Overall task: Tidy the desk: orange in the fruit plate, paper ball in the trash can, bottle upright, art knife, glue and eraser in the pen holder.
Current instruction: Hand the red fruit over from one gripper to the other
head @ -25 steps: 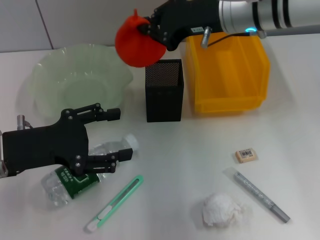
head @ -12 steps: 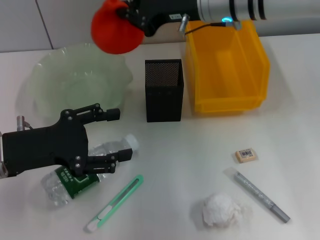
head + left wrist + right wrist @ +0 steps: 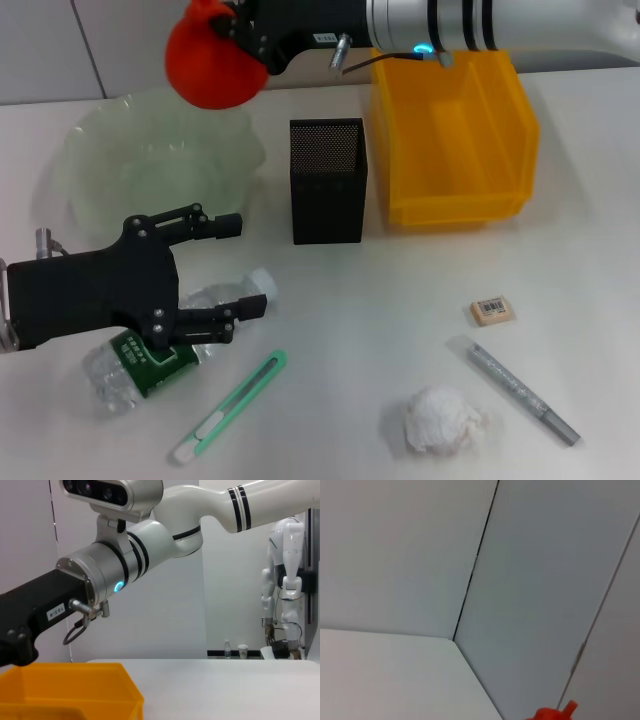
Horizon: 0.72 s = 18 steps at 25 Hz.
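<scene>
At the upper left of the head view, the right tool (image 3: pixel 232 30) is clamped on the one orange (image 3: pixel 208 67), holding it in the air above the far rim of the pale green fruit plate (image 3: pixel 100 160), which sits on the white worktop (image 3: pixel 400 290) at the upper left. A sliver of the orange (image 3: pixel 555 713) also shows at the lower edge of the right wrist view.

The left tool (image 3: pixel 235 265) sits low at the left of the frame with its two black fingers (image 3: pixel 210 228) spread apart, hovering well above the cap end of the one clear plastic bottle (image 3: pixel 150 355), which lies on its side with its green label facing up; the fingers do not touch it.

Centre top, one black mesh pen holder (image 3: pixel 328 180) stands upright, just beside one yellow bin (image 3: pixel 455 150) to its right. The left wrist view shows that yellow bin (image 3: pixel 65 690) and the right arm above it.

Along the lower part of the frame lie one green art knife (image 3: pixel 230 405) just right of the bottle, one crumpled white paper ball (image 3: pixel 440 420), one grey glue pen (image 3: pixel 520 390) lying diagonally at the lower right, and one small eraser (image 3: pixel 492 311) just above it.
</scene>
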Tool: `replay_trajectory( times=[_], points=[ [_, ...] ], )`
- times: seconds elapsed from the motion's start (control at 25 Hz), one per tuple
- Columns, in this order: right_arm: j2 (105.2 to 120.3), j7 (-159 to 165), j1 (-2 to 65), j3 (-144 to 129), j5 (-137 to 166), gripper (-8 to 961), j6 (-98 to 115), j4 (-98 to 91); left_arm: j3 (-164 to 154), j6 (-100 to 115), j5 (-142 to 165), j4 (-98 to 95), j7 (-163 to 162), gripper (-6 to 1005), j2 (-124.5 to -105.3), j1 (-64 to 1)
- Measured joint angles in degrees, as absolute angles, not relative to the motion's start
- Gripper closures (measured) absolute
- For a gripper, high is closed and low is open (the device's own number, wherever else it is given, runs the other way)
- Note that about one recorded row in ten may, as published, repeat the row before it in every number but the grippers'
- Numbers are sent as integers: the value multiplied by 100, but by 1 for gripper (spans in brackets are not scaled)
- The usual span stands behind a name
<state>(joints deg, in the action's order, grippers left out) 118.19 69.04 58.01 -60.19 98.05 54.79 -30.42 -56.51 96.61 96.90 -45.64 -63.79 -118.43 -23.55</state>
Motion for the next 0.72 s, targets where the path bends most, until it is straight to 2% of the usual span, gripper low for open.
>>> replay_trajectory(
  times=[0.48,0.72],
  points=[
    [11874,6797,6014,-6021,9794,914,5158,-2612,-5676,9630,9684,-4499,-6368,163,-11863,-2468],
    [11901,6809,5780,-6065,9684,914,5283,-2908,-5650,9469,9677,-4430,-6270,163,-11861,-2491]
  ],
)
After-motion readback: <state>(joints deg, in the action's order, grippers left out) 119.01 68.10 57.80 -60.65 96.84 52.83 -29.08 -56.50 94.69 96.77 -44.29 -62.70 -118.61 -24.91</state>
